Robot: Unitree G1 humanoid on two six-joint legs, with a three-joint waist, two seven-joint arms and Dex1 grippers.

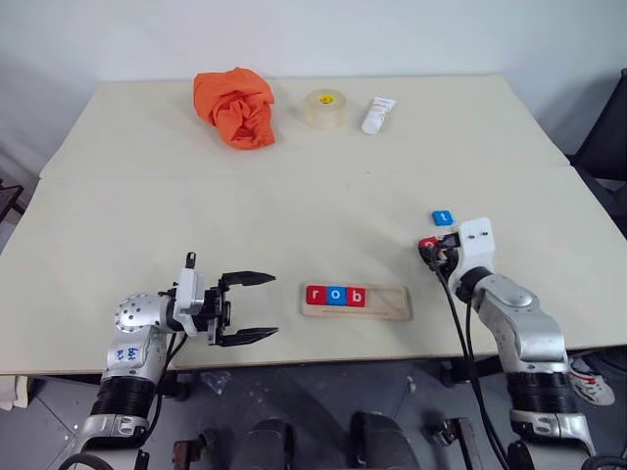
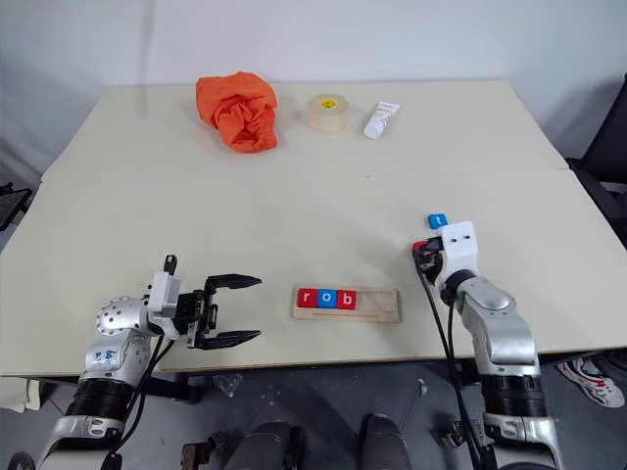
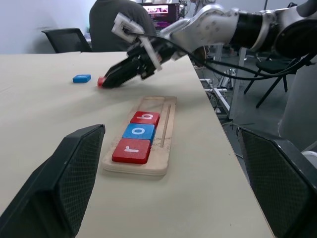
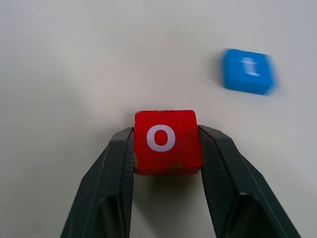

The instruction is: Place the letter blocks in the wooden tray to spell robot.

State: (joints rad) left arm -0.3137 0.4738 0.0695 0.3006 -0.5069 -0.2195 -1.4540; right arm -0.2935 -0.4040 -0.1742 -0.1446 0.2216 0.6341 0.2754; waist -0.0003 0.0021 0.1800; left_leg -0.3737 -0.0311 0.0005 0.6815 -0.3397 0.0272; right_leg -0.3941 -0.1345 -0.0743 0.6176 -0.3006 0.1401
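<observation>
The right gripper (image 4: 166, 144) clamps the red square "o" block (image 4: 167, 141) for the pale wooden tray's (image 1: 392, 304) fourth slot, while the left gripper (image 1: 257, 307) waits, jaws apart

The wooden tray (image 1: 387, 305) is a long, narrow, pale-wood holder lying flat on the table, with a lengthwise groove. 3 letter blocks sit side by side at the tray's left end, touching: a red r (image 1: 315, 295), a blue o (image 1: 336, 295) and a red b (image 1: 357, 296); the tray's right half is bare. To the right of the tray and beyond it, a red o block (image 4: 166, 140) lies face up, pressed between 2 black fingers. A blue t block (image 1: 443, 217) lies flat near it, farther from the tray.
</observation>
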